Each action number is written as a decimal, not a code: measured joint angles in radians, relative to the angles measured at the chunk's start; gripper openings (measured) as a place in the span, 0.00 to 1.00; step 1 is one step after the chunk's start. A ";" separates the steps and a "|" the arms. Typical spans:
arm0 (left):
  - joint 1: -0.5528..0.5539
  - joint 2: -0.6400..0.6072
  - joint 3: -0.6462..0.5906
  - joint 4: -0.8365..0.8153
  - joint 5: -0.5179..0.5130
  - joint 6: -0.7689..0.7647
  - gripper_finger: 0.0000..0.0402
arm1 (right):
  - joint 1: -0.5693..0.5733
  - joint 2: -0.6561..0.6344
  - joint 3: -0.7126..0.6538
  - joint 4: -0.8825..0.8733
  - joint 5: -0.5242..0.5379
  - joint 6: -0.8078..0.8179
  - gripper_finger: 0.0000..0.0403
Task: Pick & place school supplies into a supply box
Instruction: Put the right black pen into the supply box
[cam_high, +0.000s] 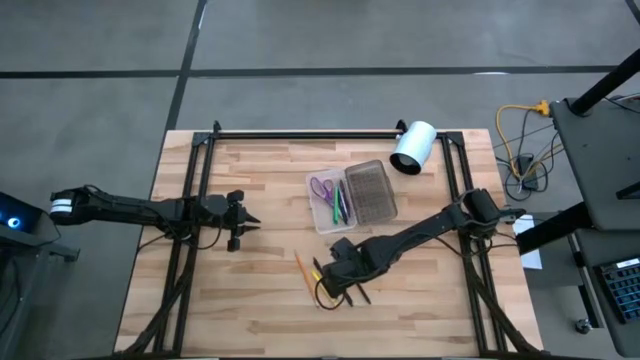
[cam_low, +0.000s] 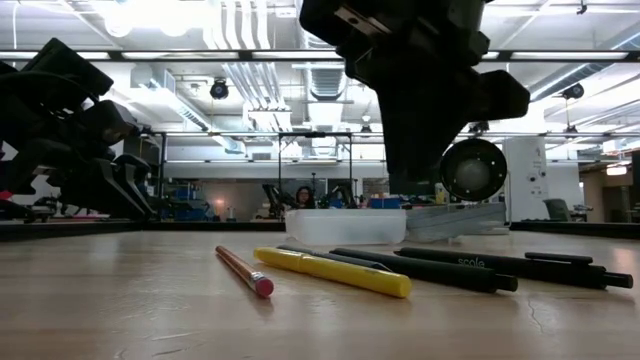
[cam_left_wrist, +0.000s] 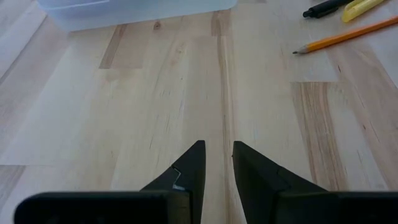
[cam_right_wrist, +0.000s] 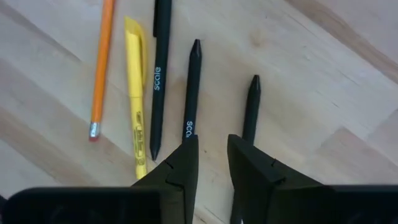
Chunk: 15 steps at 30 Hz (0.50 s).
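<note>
three dark pens (cam_right_wrist: 193, 87) lie under the right gripper (cam_right_wrist: 211, 155), fingers barely apart, holding nothing.

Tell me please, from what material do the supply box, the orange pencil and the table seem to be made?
Supply box: probably plastic, with a whitish translucent tray and a grey ribbed lid half. Orange pencil: likely painted wood, with a pink eraser on its end. Table: light wood planks, with visible grain and a matte finish.

Bright overhead lighting, soft shadows, near arm blurred.
</note>
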 joint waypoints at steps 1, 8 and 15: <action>0.000 0.000 0.000 0.000 0.000 0.000 0.17 | 0.003 0.000 0.000 -0.001 0.001 0.000 0.20; 0.000 0.000 0.000 0.000 0.000 0.000 0.17 | 0.005 0.000 -0.031 -0.001 0.011 -0.012 0.21; 0.000 0.000 0.000 0.000 0.000 0.000 0.17 | 0.008 0.000 -0.053 0.006 0.013 0.017 0.19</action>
